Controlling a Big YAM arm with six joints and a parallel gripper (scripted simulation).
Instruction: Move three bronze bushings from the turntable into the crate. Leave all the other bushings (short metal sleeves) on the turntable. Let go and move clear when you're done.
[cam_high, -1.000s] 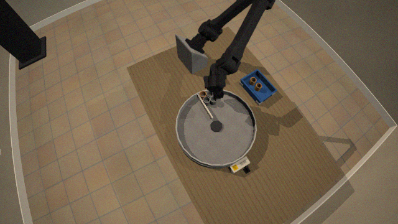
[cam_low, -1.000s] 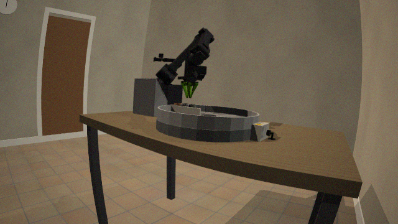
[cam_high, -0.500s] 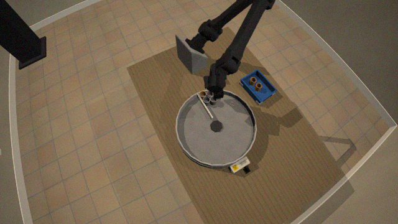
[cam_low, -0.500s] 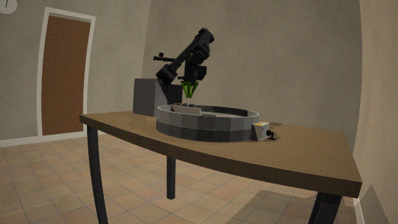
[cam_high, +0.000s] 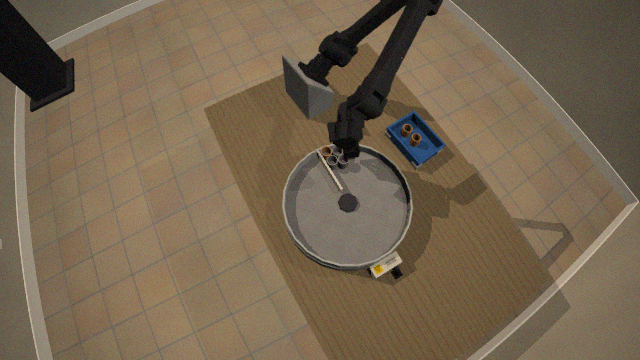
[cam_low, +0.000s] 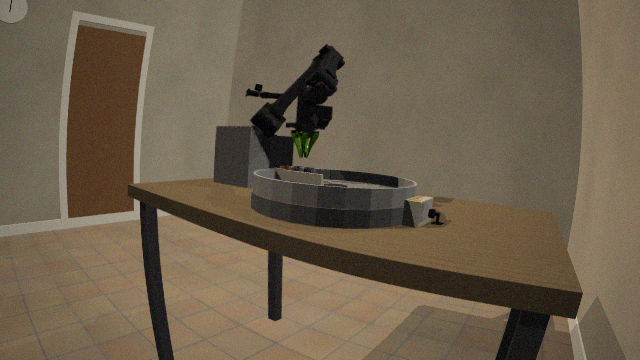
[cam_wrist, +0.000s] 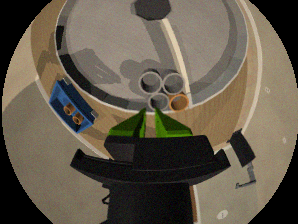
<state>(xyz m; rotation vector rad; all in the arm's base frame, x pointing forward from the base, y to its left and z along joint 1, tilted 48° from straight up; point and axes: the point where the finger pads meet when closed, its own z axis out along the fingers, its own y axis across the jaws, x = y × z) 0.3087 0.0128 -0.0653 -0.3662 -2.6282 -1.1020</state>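
Grey sleeves (cam_high: 343, 165) (cam_low: 303, 169) (cam_wrist: 149, 102) are crowding the bronze sleeve (cam_high: 322, 150) (cam_low: 285, 167) (cam_wrist: 170, 103) at wrist-view nine and twelve o'clock, possibly obstructing the slightly spread, empty claw (cam_high: 352, 152) (cam_low: 304, 156) (cam_wrist: 150, 111).

Divider (cam_high: 330, 170) (cam_low: 300, 176) (cam_wrist: 177, 55) and rim (cam_high: 411, 206) (cam_low: 334, 194) (cam_wrist: 85, 98) hem bushings; center side open.

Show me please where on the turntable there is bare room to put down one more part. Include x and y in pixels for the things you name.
Bare: the floor of the turntable (cam_high: 350, 235) (cam_wrist: 100, 30) between hub (cam_high: 347, 202) (cam_wrist: 152, 7) and rim, away from the divider (cam_high: 330, 170) (cam_wrist: 177, 50). Crowded: the divider's rim end, with one bronze bushing (cam_high: 326, 151) (cam_wrist: 179, 102) and three grey ones.
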